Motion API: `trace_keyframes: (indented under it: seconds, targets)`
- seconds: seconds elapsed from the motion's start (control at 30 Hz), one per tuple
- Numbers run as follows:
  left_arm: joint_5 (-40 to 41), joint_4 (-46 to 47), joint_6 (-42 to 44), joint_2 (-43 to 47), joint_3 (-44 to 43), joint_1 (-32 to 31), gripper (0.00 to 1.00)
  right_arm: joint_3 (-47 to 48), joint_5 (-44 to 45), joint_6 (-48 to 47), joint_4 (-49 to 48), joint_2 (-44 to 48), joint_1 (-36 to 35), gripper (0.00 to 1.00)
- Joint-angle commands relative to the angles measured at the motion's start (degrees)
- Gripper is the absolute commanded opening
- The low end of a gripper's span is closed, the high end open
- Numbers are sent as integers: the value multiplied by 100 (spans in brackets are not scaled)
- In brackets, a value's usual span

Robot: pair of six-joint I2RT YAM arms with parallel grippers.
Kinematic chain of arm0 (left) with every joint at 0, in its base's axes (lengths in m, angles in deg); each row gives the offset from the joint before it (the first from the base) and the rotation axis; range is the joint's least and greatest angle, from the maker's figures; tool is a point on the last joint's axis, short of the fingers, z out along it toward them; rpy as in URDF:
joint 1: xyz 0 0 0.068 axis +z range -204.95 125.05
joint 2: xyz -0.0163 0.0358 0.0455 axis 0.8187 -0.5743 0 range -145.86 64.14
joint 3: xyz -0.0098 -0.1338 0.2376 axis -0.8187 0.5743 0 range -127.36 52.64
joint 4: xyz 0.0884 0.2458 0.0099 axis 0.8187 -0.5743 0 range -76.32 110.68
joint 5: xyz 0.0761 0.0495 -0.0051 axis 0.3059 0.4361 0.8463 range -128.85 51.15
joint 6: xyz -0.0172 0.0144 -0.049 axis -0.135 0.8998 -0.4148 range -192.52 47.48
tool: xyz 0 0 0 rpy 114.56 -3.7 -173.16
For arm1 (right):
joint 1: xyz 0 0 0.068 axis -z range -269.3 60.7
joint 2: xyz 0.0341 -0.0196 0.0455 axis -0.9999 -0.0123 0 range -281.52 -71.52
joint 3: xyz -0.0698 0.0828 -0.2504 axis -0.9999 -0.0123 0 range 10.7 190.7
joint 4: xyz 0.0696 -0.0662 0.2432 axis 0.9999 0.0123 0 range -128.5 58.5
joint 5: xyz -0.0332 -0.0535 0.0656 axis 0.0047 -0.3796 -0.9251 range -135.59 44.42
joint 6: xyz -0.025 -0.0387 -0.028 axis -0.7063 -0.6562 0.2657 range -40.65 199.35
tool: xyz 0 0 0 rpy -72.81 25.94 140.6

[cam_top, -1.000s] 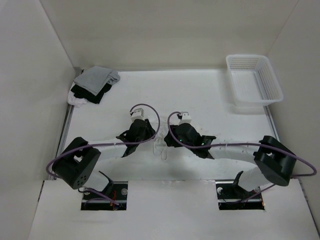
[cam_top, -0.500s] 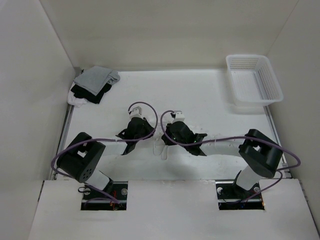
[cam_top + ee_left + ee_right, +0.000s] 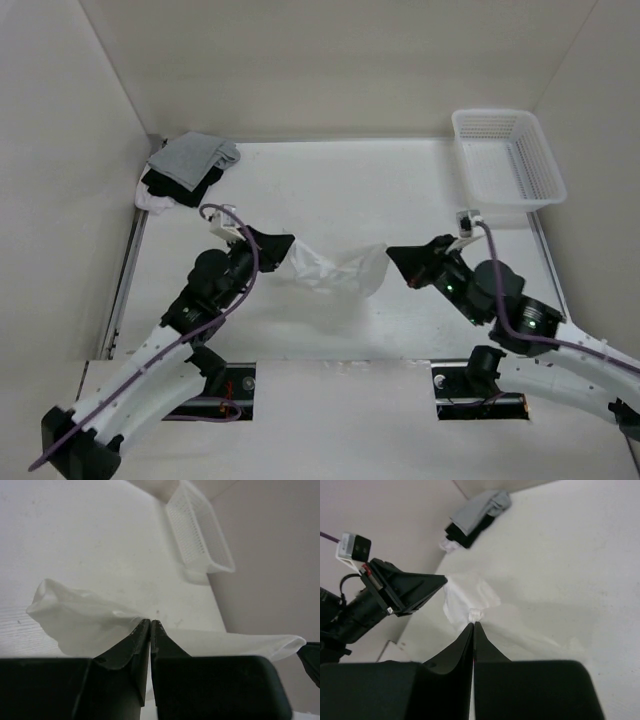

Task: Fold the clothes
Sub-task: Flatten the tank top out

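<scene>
The clothes (image 3: 335,268), one thin white garment, hang stretched above the middle of the table between my two grippers. My left gripper (image 3: 291,247) is shut on the garment's left end, and the cloth (image 3: 75,622) spreads away from its closed tips (image 3: 150,621). At the other end my right gripper (image 3: 391,256) is shut, with a small bunch of cloth (image 3: 476,614) pinched at its tips (image 3: 474,624). Seen from the right wrist, the left gripper (image 3: 405,592) is beyond the cloth.
A white plastic basket (image 3: 510,160) stands at the back right, also seen from the left wrist as the basket (image 3: 197,530). A pile of grey, black and white garments (image 3: 185,165) lies at the back left corner. Walls enclose the table on three sides.
Both grippers closed on the garment near the table's middle, then drew apart, left going left and right going right. The bunched cloth is now pulled out between them.
</scene>
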Motion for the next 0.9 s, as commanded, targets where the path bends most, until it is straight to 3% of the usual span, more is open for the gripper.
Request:
trace_keyframes:
  seconds: [0.0, 0.17, 0.3, 0.4, 0.47, 0.53, 0.57, 0.63, 0.73, 0.87]
  targets:
    - [119, -1136, 92, 1182, -797, -133, 2, 956, 722, -505, 1265, 661, -688, 3]
    - [365, -1584, 101, 1859, -1333, -449, 2, 1878, 1653, -944, 1328, 689, -1750, 3]
    - [673, -1680, 49, 1904, -1299, -634, 4, 1845, 1725, -1067, 1003, 390, -1622, 4]
    - [735, -1716, -39, 1465, -1027, -591, 7, 1608, 1235, -1006, 739, -22, -657, 5]
    - [787, -1655, -337, 1043, -640, -424, 11, 1389, 263, -814, 389, -443, 247, 5]
    - [849, -1357, -636, 526, -132, -4, 27, 1229, -951, -602, -156, -1242, 1381, 6]
    - [771, -1069, -811, 167, 149, 407, 38, 1238, -1739, -375, -489, -2063, 2073, 5]
    - [456, -620, -935, -265, 388, 884, 44, 1264, -2159, -207, -1034, -3033, 2700, 4]
    - [164, -380, -936, -540, 512, 939, 39, 1299, -2186, -127, -1362, -3767, 2959, 4]
    - [260, -406, -804, -1048, 495, -25, 22, 1290, -2169, -57, -1529, -4180, 3169, 5]
